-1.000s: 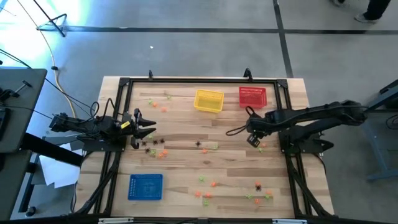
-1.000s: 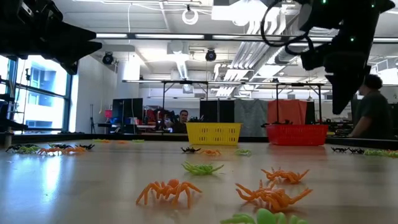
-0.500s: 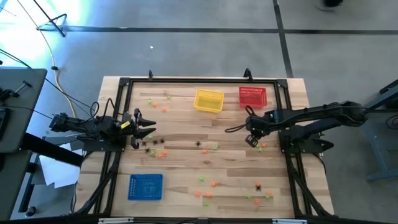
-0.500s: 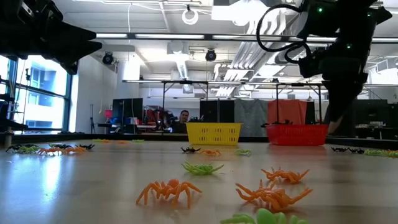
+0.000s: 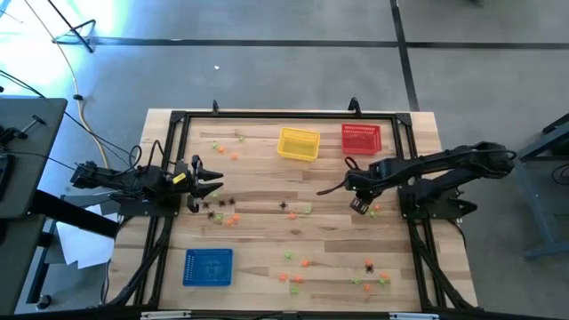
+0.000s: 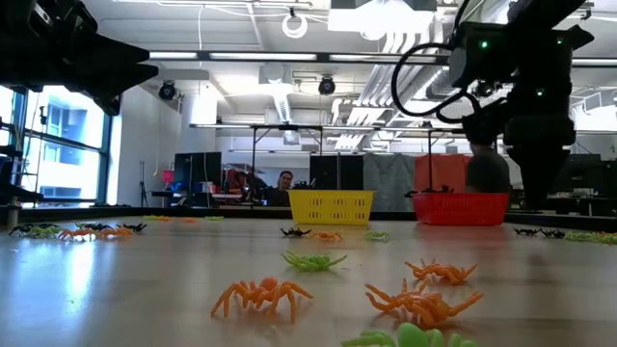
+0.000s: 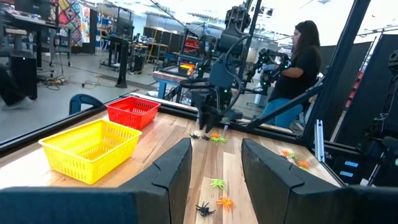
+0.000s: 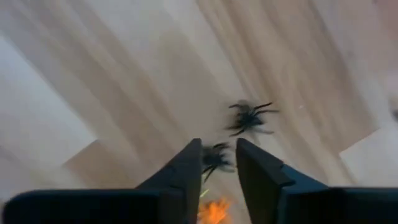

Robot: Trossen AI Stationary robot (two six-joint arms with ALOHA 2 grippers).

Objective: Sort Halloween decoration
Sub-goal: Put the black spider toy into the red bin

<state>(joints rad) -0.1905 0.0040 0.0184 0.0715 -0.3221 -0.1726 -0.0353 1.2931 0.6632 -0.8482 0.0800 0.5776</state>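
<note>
The Halloween decoration is many tiny spiders, orange, light green and black, strewn over the wooden table (image 5: 267,191). My right gripper (image 5: 359,204) points down near the table's right side, open and low over a small group of them. In the right wrist view its fingertips (image 8: 217,149) stand on either side of a black spider (image 8: 214,159) lying on the wood. A second black spider (image 8: 250,117) and an orange one (image 8: 214,211) lie close by. My left gripper (image 5: 213,187) waits level at the table's left side, open (image 7: 214,165), with nothing between its fingers.
A yellow basket (image 5: 298,143) and a red basket (image 5: 361,138) stand at the far edge, a blue basket (image 5: 208,267) at the near left. More spiders lie by the left gripper (image 5: 220,212), at the middle (image 5: 298,209) and near the front edge (image 5: 369,267). A person (image 7: 301,62) stands beyond the table.
My right gripper has sunk toward the table and drifted slightly toward the near edge, coming down over the spiders at the right. The left arm and the spiders have kept still.
</note>
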